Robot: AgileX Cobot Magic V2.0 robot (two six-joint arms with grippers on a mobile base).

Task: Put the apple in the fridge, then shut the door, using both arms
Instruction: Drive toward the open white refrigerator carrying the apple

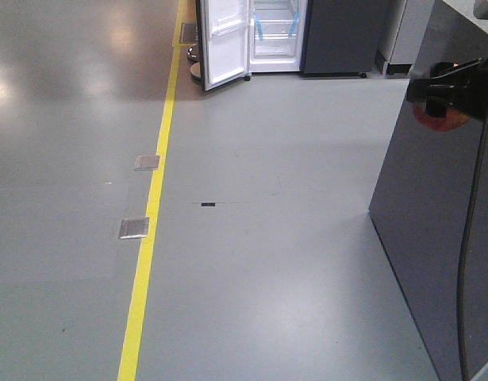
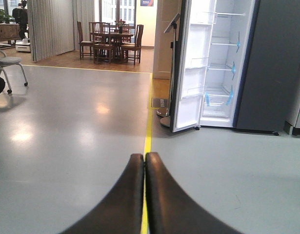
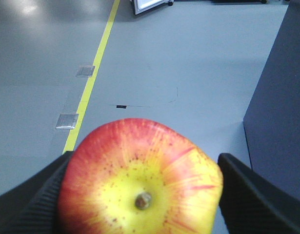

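two right fingers point(image 3: 28, 204) clamp the apple point(image 3: 140, 180) between them.

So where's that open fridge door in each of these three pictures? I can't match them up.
Front view: the door stands open at top centre, white inner side showing.
Left wrist view: the door is right of centre, in the upper half.
Right wrist view: only the bottom corner of the door shows at the top edge, far beyond the apple.
Shared landmark: the yellow floor line, just left of the door in each view.
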